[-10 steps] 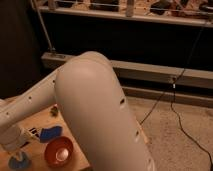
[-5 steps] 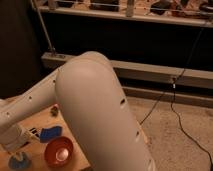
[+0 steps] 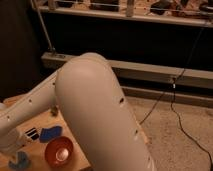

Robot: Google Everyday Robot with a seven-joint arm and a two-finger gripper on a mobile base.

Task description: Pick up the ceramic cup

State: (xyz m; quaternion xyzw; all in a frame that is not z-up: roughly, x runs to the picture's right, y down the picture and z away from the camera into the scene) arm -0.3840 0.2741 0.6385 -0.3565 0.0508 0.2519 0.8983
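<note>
Gripper (image 3: 9,146) beside the matte ceramic cup (image 3: 20,161)
Low, round, dull grey-blue (gripper's spread: cannot tell); glossy red bowl (image 3: 58,151) near it on the wooden worktop (image 3: 37,145).

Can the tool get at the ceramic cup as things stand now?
Likely yes: the tool hangs at lower left, just above the ceramic cup, nothing visible between them; the red bowl sits apart to the side.
</note>
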